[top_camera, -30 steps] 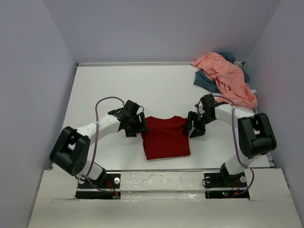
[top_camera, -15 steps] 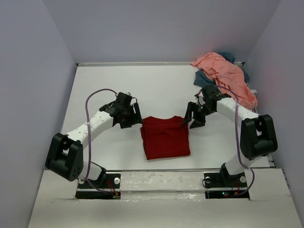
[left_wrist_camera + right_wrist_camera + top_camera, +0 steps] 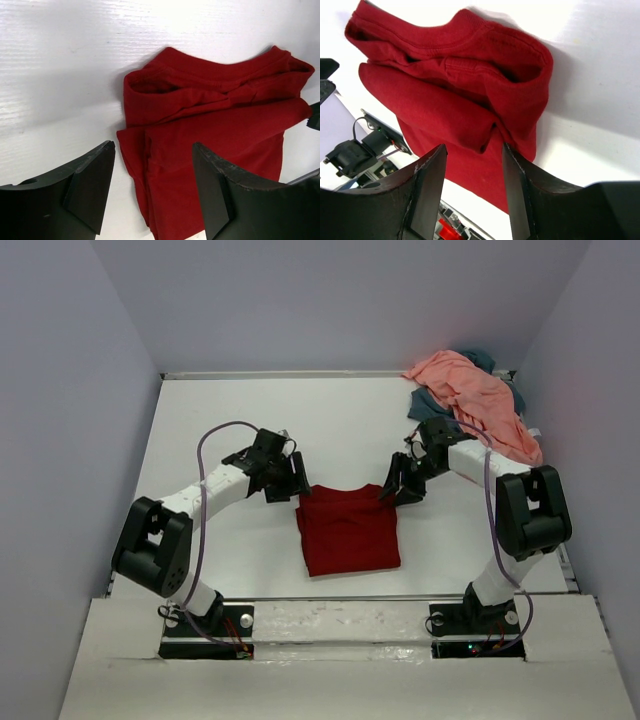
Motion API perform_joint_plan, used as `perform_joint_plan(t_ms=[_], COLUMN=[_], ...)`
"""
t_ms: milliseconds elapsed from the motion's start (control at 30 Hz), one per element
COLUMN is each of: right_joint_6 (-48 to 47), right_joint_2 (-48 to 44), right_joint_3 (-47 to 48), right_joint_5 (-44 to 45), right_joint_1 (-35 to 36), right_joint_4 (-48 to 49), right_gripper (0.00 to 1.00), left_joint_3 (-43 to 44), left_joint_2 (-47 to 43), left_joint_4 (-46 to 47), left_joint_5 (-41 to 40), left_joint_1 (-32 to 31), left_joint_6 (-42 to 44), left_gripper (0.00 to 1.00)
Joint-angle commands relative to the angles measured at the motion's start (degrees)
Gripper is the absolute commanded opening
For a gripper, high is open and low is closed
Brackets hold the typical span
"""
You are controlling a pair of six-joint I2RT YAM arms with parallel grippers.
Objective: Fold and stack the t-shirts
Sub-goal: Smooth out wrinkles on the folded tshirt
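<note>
Top external view: the dark red t-shirt (image 3: pixel 348 532) lay folded into a compact rectangle on the white table (image 3: pixel 240 415), between the two arms and towards the near edge. Its long axis ran near to far, with the collar end pointing at the far wall. The left gripper (image 3: pixel 292 485) stood just beside the shirt's far left corner and the right gripper (image 3: pixel 392 490) just beside its far right corner. The salmon pink t-shirt (image 3: pixel 478 400) was heaped, unfolded, in the far right corner over the slate blue-grey t-shirt (image 3: pixel 428 410), both well apart from the red one.

Left wrist view: the left fingers (image 3: pixel 85 185) stood apart, released, with nothing between them. The red shirt lay flat beyond them, with stacked fold layers showing along its edge.

Right wrist view: the right fingers (image 3: pixel 420 200) were likewise parted and held nothing. The shirt's collar end lay beyond them on the table.
</note>
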Motion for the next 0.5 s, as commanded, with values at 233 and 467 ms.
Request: perform_joint_plan(t_ms=[233, 467], right_joint_6=[2.89, 3.68], right_joint_2=[1.33, 0.98], right_joint_3=[1.82, 3.14], right_joint_5=[-2.76, -2.85], right_joint_1=[0.41, 0.41], right_joint_4=[5.52, 5.34], right_gripper=[0.20, 0.00], left_joint_3=[3.09, 3.18], left_joint_2=[1.11, 1.55], left_joint_4=[2.78, 2.52], left_joint_5=[3.24, 3.41], left_joint_1=[-0.05, -0.05], left_joint_6=[0.93, 1.11], left_gripper=[0.70, 0.69])
